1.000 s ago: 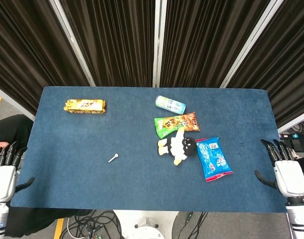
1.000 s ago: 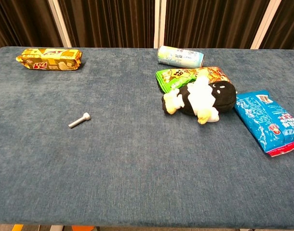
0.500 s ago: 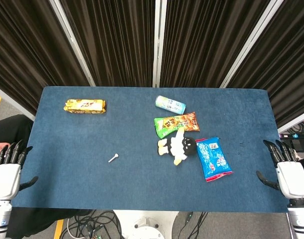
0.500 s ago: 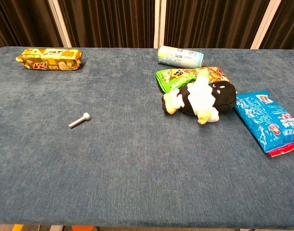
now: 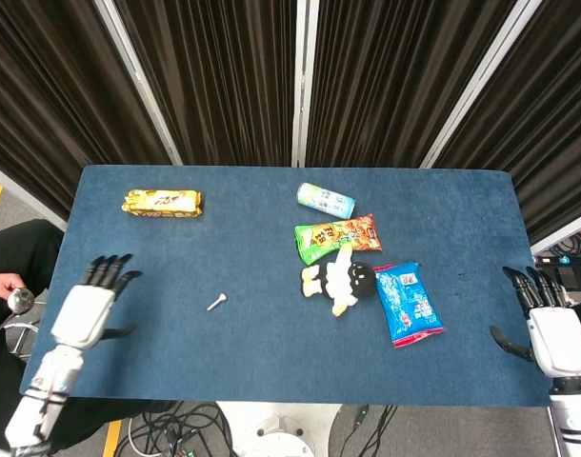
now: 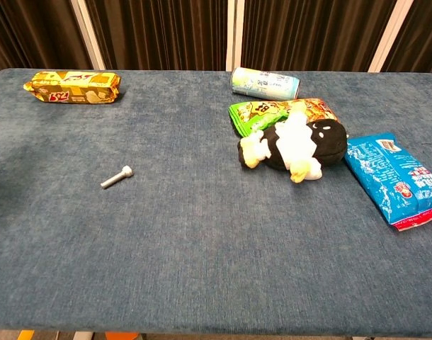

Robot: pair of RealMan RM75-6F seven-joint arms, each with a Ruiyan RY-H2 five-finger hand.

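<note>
The left robot hand (image 5: pixel 84 309) hovers over the left part of the blue counter (image 5: pixel 271 362), fingers spread and pointing toward 12 o'clock, holding nothing. The thing nearest to it is a small metal bolt (image 5: pixel 215 303), lying on the cloth out at about 3 o'clock from the hand and well apart from it. In the chest view the same bolt (image 6: pixel 116 176) lies slantwise with its head toward the far side. Only a dark bit of the left hand shows in that view, at its left edge.

The right robot hand (image 5: pixel 550 333) stands just off the counter's right edge, fingers apart and upright, with nothing in it. Closest to it is a blue snack bag (image 5: pixel 408 303), at roughly 9 o'clock from the hand and apart from it.

A black and white plush toy (image 5: pixel 340 279) lies touching the blue bag's left side. It overlaps the near edge of a green and orange snack bag (image 5: pixel 336 235). At 12 o'clock from that bag a pale can (image 5: pixel 325 199) lies on its side. Far off at the counter's 10 o'clock corner rests a yellow biscuit pack (image 5: pixel 162 202).
</note>
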